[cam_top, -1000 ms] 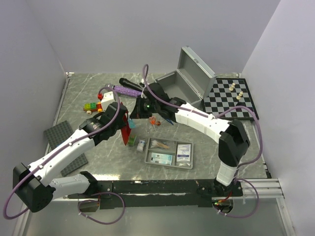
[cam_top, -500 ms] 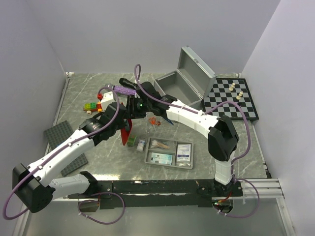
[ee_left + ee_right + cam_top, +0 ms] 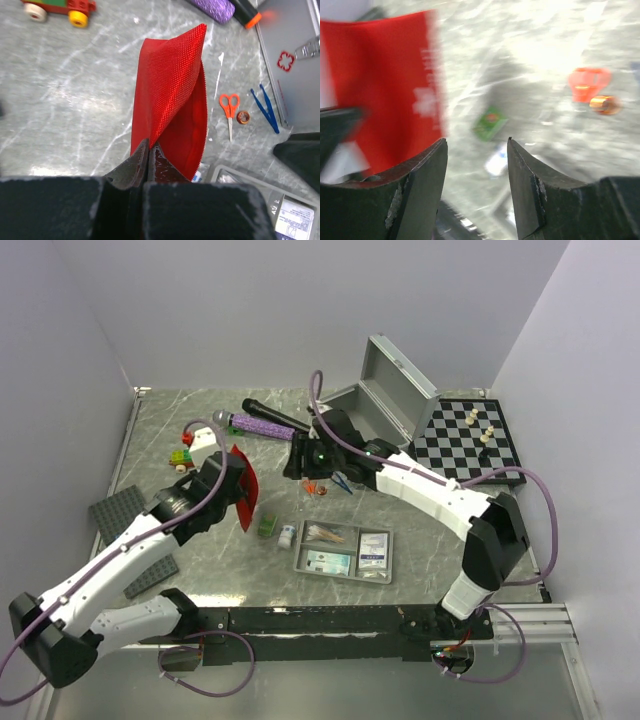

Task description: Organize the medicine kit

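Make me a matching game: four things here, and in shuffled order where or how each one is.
1 red pouch
2 metal case
3 orange scissors
4 grey tray

a lid up, at the back
b holding small packets
c pinched in the left claw
d flat on the table beside blue tweezers

Pairs: 1-c, 2-a, 3-d, 4-b

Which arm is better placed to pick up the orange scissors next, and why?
Right. The right gripper is open and empty, hovering close to the orange scissors; the left gripper is shut on the red pouch.
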Action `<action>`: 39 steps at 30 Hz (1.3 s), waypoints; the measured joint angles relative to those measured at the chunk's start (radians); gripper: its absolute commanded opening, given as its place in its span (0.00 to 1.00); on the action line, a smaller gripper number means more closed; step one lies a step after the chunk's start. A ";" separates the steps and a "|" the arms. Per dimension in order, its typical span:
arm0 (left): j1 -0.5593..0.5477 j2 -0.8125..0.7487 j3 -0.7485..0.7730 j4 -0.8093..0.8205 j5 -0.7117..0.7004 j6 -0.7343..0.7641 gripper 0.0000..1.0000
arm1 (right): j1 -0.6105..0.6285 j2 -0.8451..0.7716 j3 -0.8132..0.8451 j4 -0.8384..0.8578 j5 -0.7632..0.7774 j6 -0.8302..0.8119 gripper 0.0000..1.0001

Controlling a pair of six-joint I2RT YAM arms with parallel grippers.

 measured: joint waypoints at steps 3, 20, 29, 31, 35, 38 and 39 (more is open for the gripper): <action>0.000 -0.050 -0.003 -0.022 -0.030 -0.001 0.01 | -0.030 -0.026 -0.057 0.001 0.064 -0.048 0.59; 0.001 -0.121 -0.077 -0.061 -0.055 -0.006 0.01 | -0.088 0.270 -0.041 -0.048 0.250 -0.162 0.51; 0.001 -0.127 -0.093 -0.060 -0.055 -0.010 0.01 | -0.102 0.375 0.048 -0.068 0.296 -0.188 0.51; 0.001 -0.126 -0.094 -0.059 -0.055 -0.009 0.01 | -0.102 0.383 0.059 -0.075 0.301 -0.193 0.51; 0.001 -0.125 -0.094 -0.058 -0.054 -0.009 0.01 | -0.102 0.407 0.078 -0.081 0.315 -0.198 0.49; 0.001 -0.122 -0.094 -0.058 -0.054 -0.008 0.01 | -0.102 0.426 0.079 -0.089 0.317 -0.200 0.49; 0.001 -0.121 -0.094 -0.057 -0.054 -0.008 0.01 | -0.102 0.428 0.079 -0.089 0.319 -0.201 0.47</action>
